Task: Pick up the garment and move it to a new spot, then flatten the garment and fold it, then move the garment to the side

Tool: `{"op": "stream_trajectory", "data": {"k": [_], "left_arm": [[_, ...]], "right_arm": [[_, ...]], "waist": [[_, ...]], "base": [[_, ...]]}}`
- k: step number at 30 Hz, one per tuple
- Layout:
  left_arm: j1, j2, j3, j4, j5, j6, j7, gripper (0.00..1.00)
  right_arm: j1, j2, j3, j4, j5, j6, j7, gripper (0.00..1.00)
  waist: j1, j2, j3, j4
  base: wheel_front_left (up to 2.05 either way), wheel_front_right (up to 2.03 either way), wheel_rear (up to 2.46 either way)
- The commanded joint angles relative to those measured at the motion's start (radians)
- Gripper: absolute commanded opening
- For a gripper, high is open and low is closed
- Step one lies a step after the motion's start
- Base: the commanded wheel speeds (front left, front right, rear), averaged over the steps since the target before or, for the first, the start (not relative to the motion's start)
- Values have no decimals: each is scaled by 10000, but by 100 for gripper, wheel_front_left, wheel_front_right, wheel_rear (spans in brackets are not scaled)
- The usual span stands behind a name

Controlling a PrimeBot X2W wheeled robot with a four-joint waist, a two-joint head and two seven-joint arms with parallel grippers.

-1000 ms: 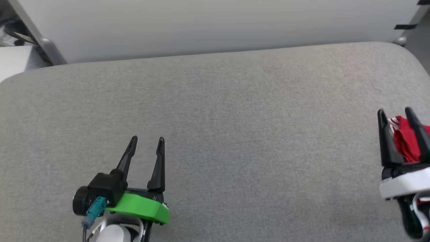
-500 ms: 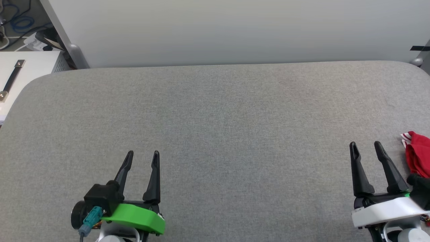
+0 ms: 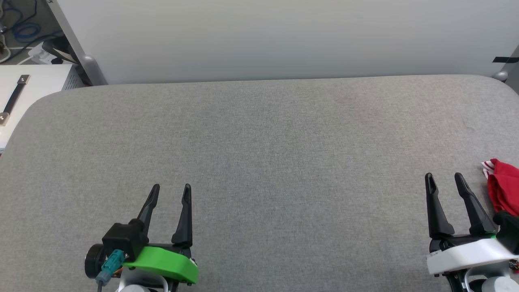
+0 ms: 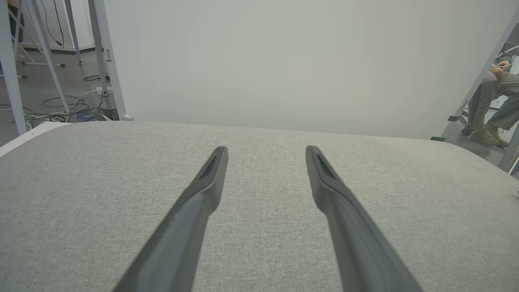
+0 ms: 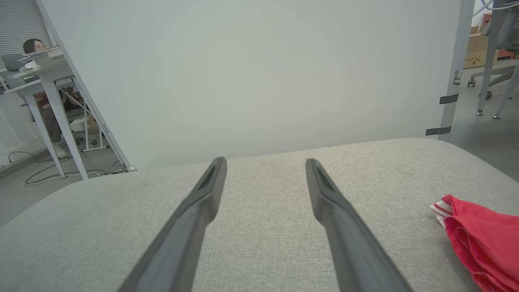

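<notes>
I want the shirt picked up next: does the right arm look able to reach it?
Probably yes: its fingers stand open, the shirt lies just to their right on the grey surface, nothing between them.

Grippers: two, left gripper [image 3: 171,187] and right gripper [image 3: 443,176]
Fingers [image 3: 185,211]: four (two per claw)
Red garment [image 3: 502,186]: one, just right of the right gripper
Padded table [image 3: 259,142]: one, under both claws
People: two, a seated person [image 4: 492,101] and a person at a desk [image 5: 31,46]
</notes>
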Motion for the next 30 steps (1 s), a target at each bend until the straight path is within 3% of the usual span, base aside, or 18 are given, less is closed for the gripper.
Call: {"op": "stream_trajectory", "data": {"k": [1,16,17,30], "left_arm": [[135,-56,5,-36,104,-70,-58,100],[137,-70,60,-164,149,-47,-59,100],[7,-25,27,-127,232,-35,2,0],[-2,-25,52,-202,390,61,223,0]], "right_arm": [[-12,25,-10,13,-70,-7,-91,100],[35,-11,290,-3,-63,-7,-92,100],[3,2,272,2,-118,0,2,0],[-11,124,219,-18,-424,1,220,0]], "waist": [[1,0,-7,-2],[1,0,21,-58],[1,0,17,-59],[1,0,-13,-48]], "base": [[0,0,0],[0,0,0],[0,0,0],[0,0,0]]}}
